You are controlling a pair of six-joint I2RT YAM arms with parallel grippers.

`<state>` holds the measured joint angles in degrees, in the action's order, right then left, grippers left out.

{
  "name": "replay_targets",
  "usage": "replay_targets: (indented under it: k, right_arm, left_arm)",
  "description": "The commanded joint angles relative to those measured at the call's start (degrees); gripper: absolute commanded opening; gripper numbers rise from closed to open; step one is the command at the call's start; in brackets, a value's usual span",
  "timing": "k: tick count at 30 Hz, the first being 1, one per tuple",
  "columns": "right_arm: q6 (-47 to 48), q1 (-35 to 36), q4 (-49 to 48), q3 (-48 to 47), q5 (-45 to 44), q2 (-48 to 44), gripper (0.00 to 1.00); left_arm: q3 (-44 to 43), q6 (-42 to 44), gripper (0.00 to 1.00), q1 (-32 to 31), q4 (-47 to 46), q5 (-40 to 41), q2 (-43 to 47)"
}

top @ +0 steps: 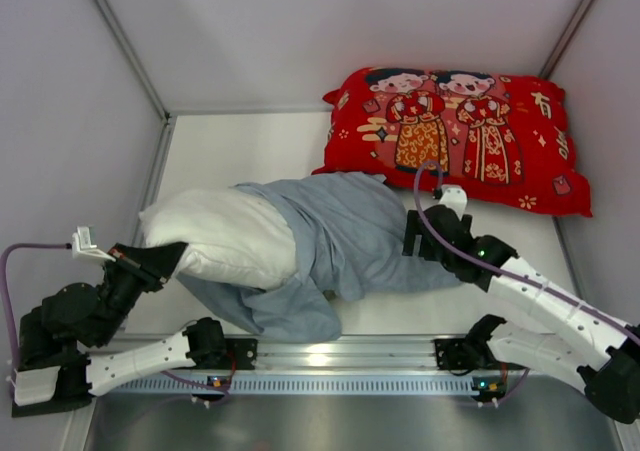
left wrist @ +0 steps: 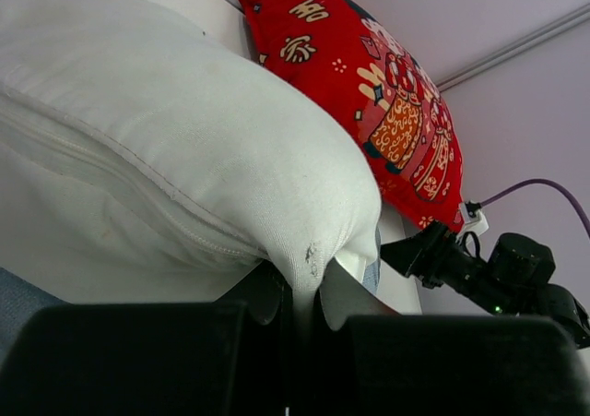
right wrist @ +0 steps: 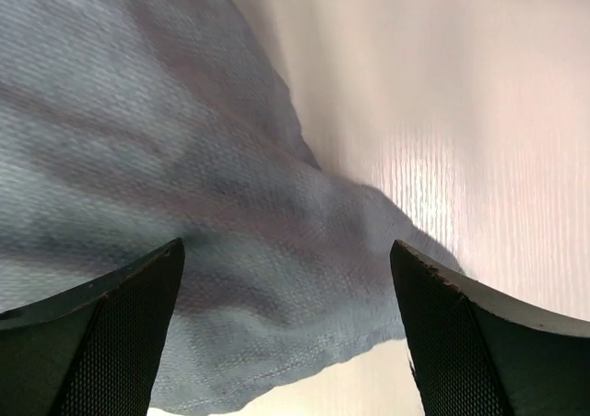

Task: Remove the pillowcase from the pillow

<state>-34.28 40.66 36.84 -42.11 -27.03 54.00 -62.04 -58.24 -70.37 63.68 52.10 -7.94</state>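
The white pillow (top: 215, 233) lies at the left of the table, its right half still inside the blue-grey pillowcase (top: 350, 236). My left gripper (top: 172, 259) is shut on the pillow's bare near-left corner; in the left wrist view that corner (left wrist: 313, 250) is pinched between the jaws of the left gripper (left wrist: 309, 296). My right gripper (top: 413, 233) stands at the pillowcase's right edge. From the right wrist, the right gripper (right wrist: 288, 333) is wide open just above the cloth's hem (right wrist: 277, 361), with nothing held.
A red pillow (top: 455, 136) printed with two cartoon figures lies at the back right, close behind the right arm. White walls enclose the table (top: 230, 146) on three sides. A metal rail (top: 330, 356) runs along the near edge.
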Motion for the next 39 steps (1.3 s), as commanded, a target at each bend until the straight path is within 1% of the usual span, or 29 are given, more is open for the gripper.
replay_targets:
  k: [1, 4, 6, 8, 11, 12, 13, 15, 16, 17, 18, 21, 22, 23, 24, 27, 30, 33, 35, 36, 38, 39]
  right_arm:
    - [-5.9, -0.8, 2.3, 3.1, -0.3, -2.2, 0.88]
    - [-8.0, -1.0, 0.0, 6.3, -0.7, -2.4, 0.89]
    - [-9.0, -2.0, -0.5, 7.0, -2.1, -0.2, 0.89]
    - [-9.5, -3.0, -2.5, 8.4, -1.2, 1.7, 0.89]
    - [-9.8, -4.1, -6.9, 11.9, 4.7, 3.4, 0.86]
    - [-10.0, -4.4, -10.2, 12.7, 7.7, 4.1, 0.83]
    - [-10.2, -4.4, -11.5, 14.1, 9.2, 4.9, 0.76]
    - [-10.6, -4.4, -15.4, 15.1, 12.9, 7.3, 0.67]
    - [-10.7, -4.4, -16.4, 16.1, 14.1, 7.9, 0.56]
    - [-11.3, -4.5, -17.1, 16.4, 14.6, 8.7, 0.49]
    - [-11.8, -4.5, -18.2, 16.8, 15.4, 8.8, 0.35]
    - [-12.8, -4.5, -18.8, 18.0, 14.9, 7.5, 0.20]
    - [-12.9, -4.5, -18.8, 18.5, 14.5, 6.9, 0.10]
    - [-12.8, -4.5, -18.7, 18.6, 13.9, 5.9, 0.03]
    - [-12.7, -4.5, -18.3, 18.6, 12.7, 5.2, 0.00]
    - [-11.7, -4.4, -17.3, 17.9, 10.9, 2.7, 0.00]
    - [-10.4, -4.5, -15.4, 14.3, 9.0, -0.5, 0.00]
    - [-7.7, -4.5, -15.1, 8.4, 8.9, -4.9, 0.00]
    - [-4.8, -4.4, -14.7, 2.4, 9.0, -7.1, 0.00]
    - [-3.9, -4.5, -13.0, -2.1, 9.1, -7.6, 0.00]
    - [-2.5, -4.4, -10.5, -6.6, 10.5, -8.8, 0.00]
    - [-1.6, -4.4, -10.4, -6.8, 11.4, -10.4, 0.00]
  left_arm:
    - [-1.7, 0.8, 0.00, 0.1, -2.8, -0.1, 0.7]
    - [-1.9, 0.8, 0.00, 0.1, -2.6, 0.3, 1.1]
    - [-2.1, 0.9, 0.00, 0.1, -2.6, 0.4, 1.0]
    - [-2.3, 1.1, 0.00, 0.1, -2.7, -0.1, 0.7]
    - [-2.5, 1.1, 0.00, 0.1, -2.7, -0.3, 0.7]
    - [-2.5, 1.1, 0.00, 0.1, -2.8, -0.3, 0.7]
    - [-2.3, 0.9, 0.00, 0.1, -2.6, -0.3, 0.7]
    - [-2.1, 0.8, 0.00, 0.1, -2.6, -0.3, 0.8]
    - [-2.0, 0.7, 0.00, 0.1, -2.6, -0.4, 0.7]
    - [-1.9, 0.7, 0.00, 0.1, -2.7, -0.4, 0.7]
    - [-1.9, 0.5, 0.00, 0.1, -2.6, -0.4, 0.7]
    - [-2.0, 0.3, 0.00, 0.1, -2.7, -0.7, 0.5]
    - [-2.0, 0.4, 0.00, 0.1, -2.7, -0.7, 0.5]
    - [-1.9, 0.2, 0.00, 0.1, -2.6, -0.8, 0.6]
    - [-1.9, 0.1, 0.00, 0.1, -2.7, -0.9, 0.5]
    - [-1.8, -0.1, 0.00, 0.1, -2.6, -0.9, 0.3]
    - [-1.4, -0.3, 0.00, 0.1, -2.6, -0.8, 0.0]
    - [-1.1, -0.8, 0.00, 0.1, -2.6, -0.8, 0.1]
    - [-0.6, -1.0, 0.00, 0.1, -2.6, -0.9, 0.3]
    - [-0.4, -1.2, 0.00, 0.1, -2.7, -0.9, 0.4]
    - [-0.2, -1.4, 0.00, 0.1, -2.7, -0.8, 0.6]
    - [0.0, -1.5, 0.00, 0.1, -2.7, -0.7, 0.6]
